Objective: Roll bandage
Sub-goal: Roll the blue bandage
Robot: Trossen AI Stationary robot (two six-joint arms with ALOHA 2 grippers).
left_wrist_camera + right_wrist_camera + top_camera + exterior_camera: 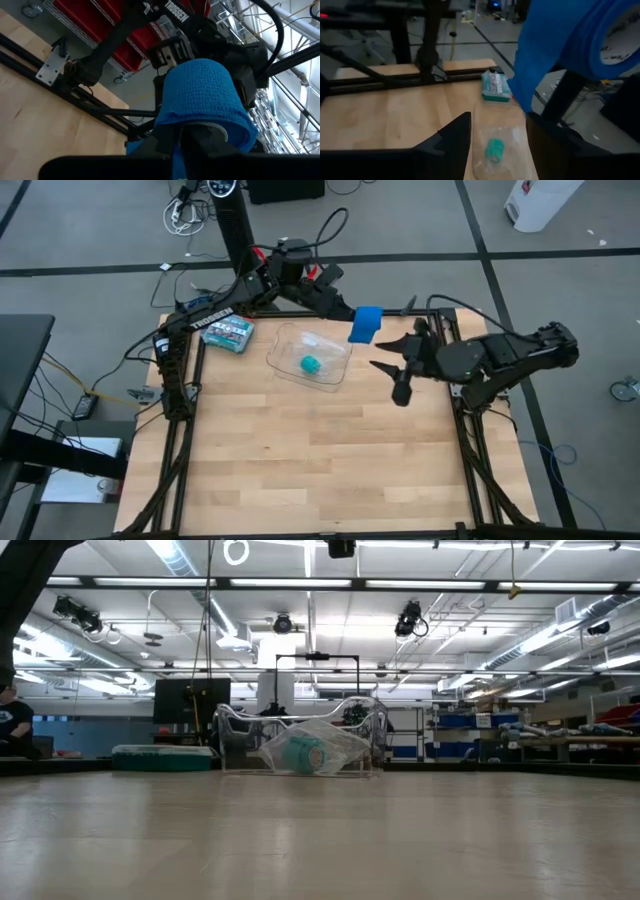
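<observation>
While hanging above the table's far edge:
Left gripper: clenching the blue bandage roll (at twelve o'clock).
Right gripper: gaping, released, sitting at three o'clock of it.

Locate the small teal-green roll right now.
The small teal-green roll lies inside the clear plastic tray at the table's far middle, right of the green-and-white printed box.

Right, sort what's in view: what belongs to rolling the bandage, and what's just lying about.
Belongs to the job:
- blue bandage roll, held above the table
- left gripper, shut on it
- right gripper, open beside it

Lying about:
- teal-green roll
- clear plastic tray holding it
- green-and-white box
</observation>
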